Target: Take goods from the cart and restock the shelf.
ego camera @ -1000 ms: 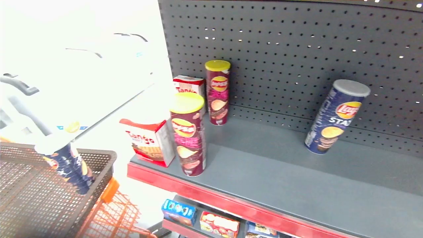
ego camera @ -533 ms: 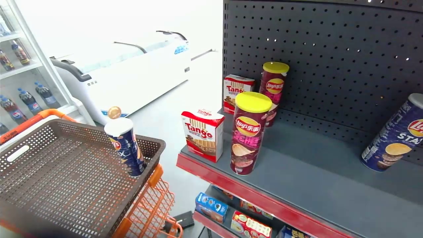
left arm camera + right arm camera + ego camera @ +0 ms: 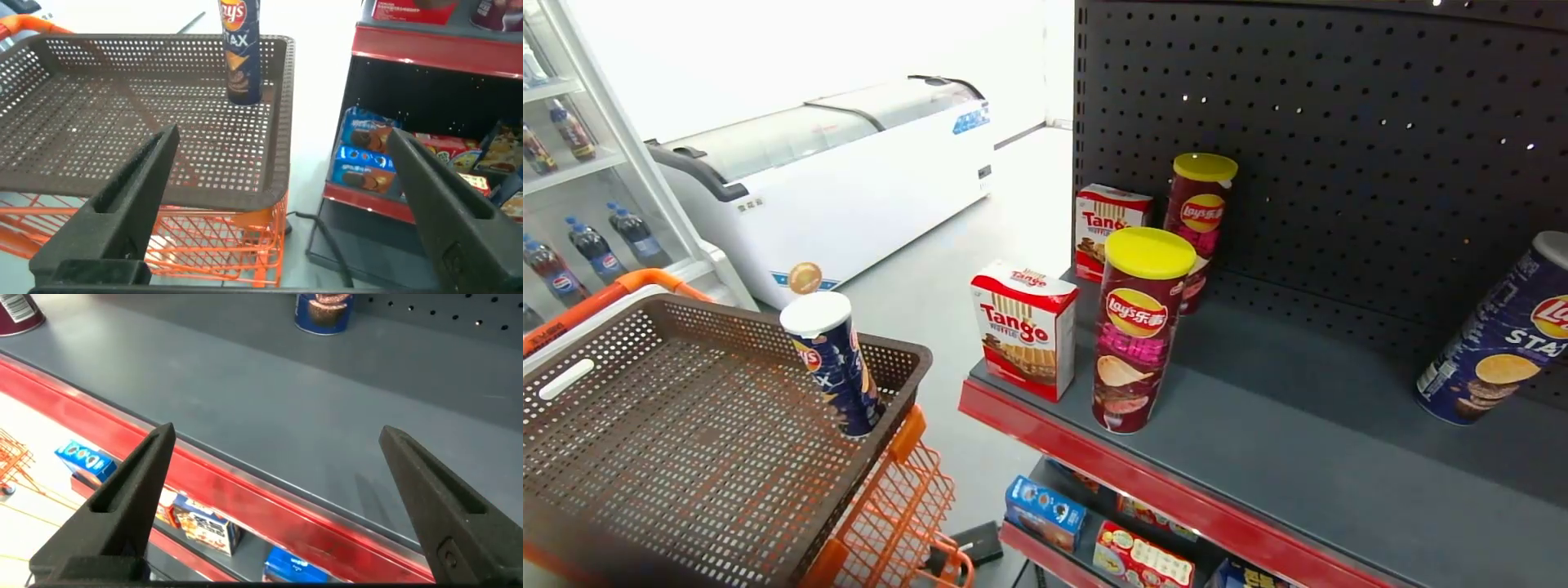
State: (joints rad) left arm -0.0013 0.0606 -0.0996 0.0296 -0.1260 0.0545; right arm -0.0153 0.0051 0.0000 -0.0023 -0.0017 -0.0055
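The blue chip can (image 3: 832,363) stands upright in the cart basket (image 3: 686,425), near the shelf (image 3: 1258,425). It looks light, stiff and slick, so grip mid-body. The left gripper (image 3: 282,139) and right gripper (image 3: 278,434) both gape, empty.

Leftward camera pan only: cart basket (image 3: 686,425) and blue can (image 3: 835,371) farther into frame.
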